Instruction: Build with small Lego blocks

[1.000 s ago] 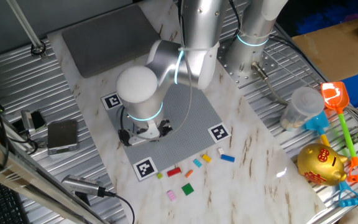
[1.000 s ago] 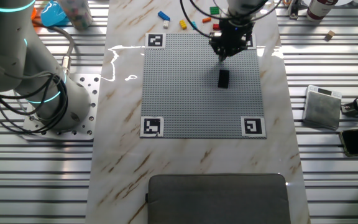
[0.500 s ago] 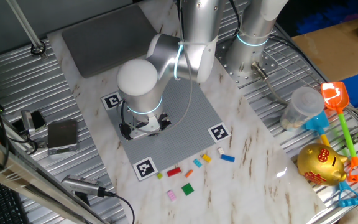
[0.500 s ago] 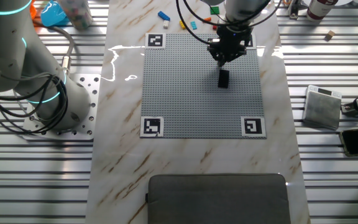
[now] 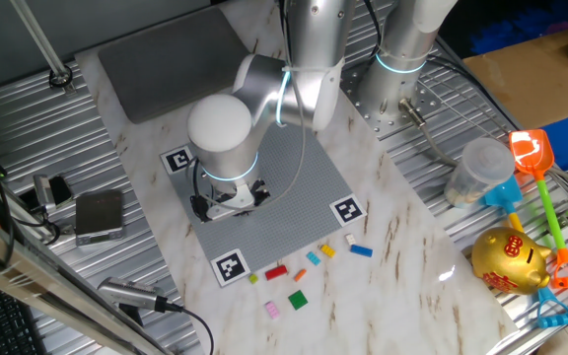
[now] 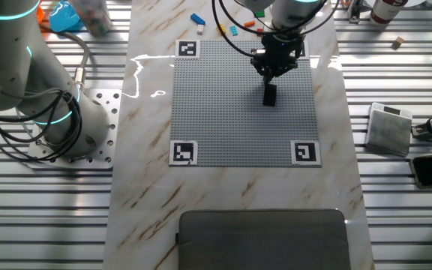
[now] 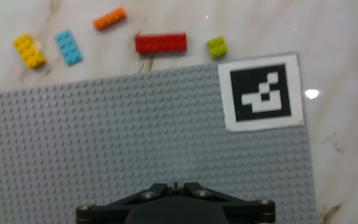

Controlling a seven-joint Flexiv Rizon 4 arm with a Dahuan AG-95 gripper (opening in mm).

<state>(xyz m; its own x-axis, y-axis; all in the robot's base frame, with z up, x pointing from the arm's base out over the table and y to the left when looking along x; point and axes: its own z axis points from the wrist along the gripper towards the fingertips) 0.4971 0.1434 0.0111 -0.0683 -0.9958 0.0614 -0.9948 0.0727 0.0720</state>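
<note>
Hovering over the grey studded plate (image 6: 231, 105), the gripper (image 6: 270, 69) sits just above a black brick (image 6: 270, 94) standing on the plate, toward the side nearest the loose bricks. The fingers are together: the other fixed view shows them as one narrow tip, and the hand view shows just the gripper's black underside (image 7: 176, 202) at the bottom edge. Loose bricks lie on the marble table (image 5: 402, 247) beyond the plate edge: red brick (image 7: 161, 43), orange brick (image 7: 109, 18), light blue brick (image 7: 69, 47), yellow brick (image 7: 28, 51), small green brick (image 7: 216, 46). A black-and-white corner marker (image 7: 263, 93) lies beside the green one. One fixed view also shows a pink brick (image 5: 273, 310), a larger green brick (image 5: 298, 300) and a blue brick (image 5: 362, 250)
</note>
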